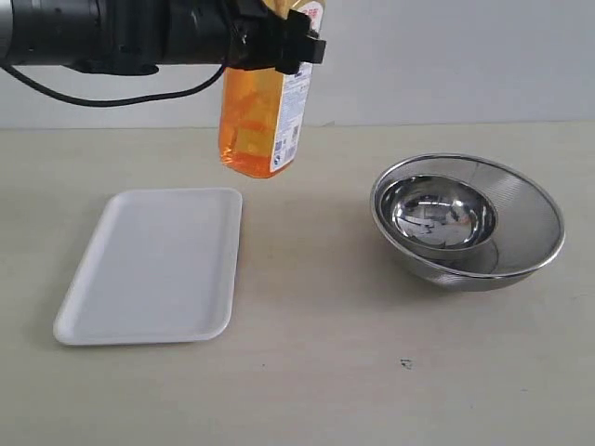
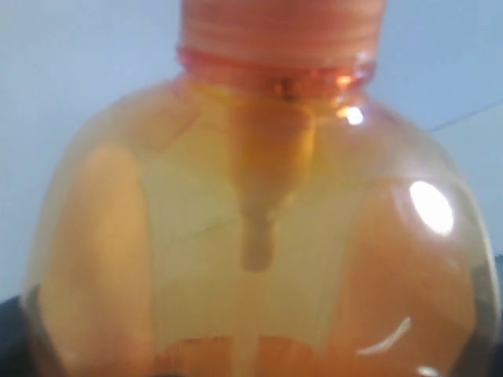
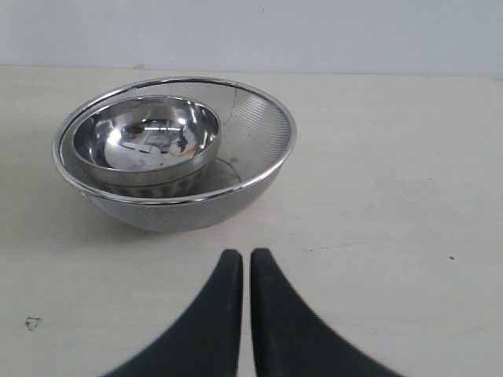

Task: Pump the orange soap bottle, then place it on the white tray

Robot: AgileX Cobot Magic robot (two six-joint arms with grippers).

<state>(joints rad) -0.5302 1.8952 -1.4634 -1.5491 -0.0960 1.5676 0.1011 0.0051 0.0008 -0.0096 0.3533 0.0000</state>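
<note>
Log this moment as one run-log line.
left pincer: shut on translucent orange plastic soap bottle, lifted; flat white rectangular tray: bottle absent; right pincer: shut

Top of orange soap bottle [image 1: 251, 130] cut off.

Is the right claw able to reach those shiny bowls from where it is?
Probably yes. The right claw points toward the shiny bowls, with only bare table between them. It is shut, so it would need to open first to grab one.
</note>
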